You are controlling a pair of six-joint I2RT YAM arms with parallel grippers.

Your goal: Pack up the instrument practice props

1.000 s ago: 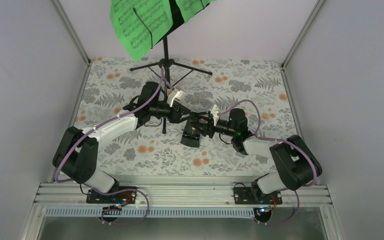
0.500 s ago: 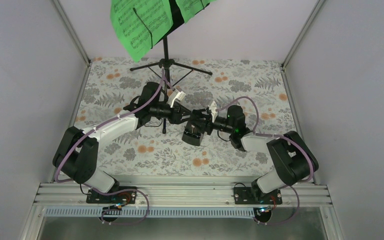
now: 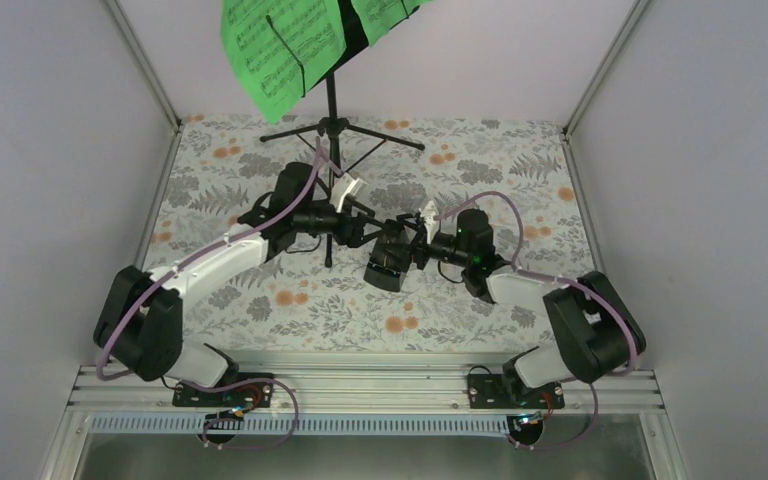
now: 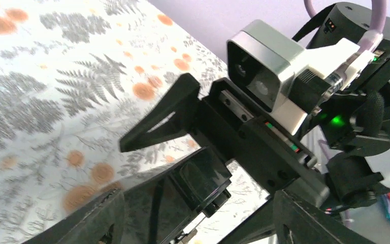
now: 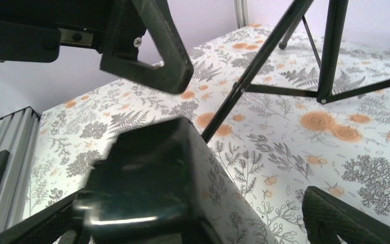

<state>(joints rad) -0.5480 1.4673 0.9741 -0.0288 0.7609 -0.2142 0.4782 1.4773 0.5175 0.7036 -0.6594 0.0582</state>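
Note:
The small dark metronome (image 3: 384,268) sits mid-table between my two grippers. My left gripper (image 3: 374,240) reaches it from the left and is open, its fingers (image 4: 97,219) straddling the glossy metronome (image 4: 183,190), with a gap on the right side. My right gripper (image 3: 406,254) comes from the right and is open too, with the metronome (image 5: 152,173) filling the space between its jaws and table showing beside its right finger (image 5: 345,218). The black tripod music stand (image 3: 332,110) stands at the back and carries green music sheets (image 3: 280,50).
The stand's tripod legs (image 5: 330,51) spread over the floral cloth (image 3: 520,170) just behind the grippers. Grey walls close in left, right and back. An aluminium rail (image 3: 360,385) runs along the near edge by the arm bases.
My right gripper has opened wider around the metronome. The left arm's elbow has swung out to the left. The metronome has shifted slightly towards the back.

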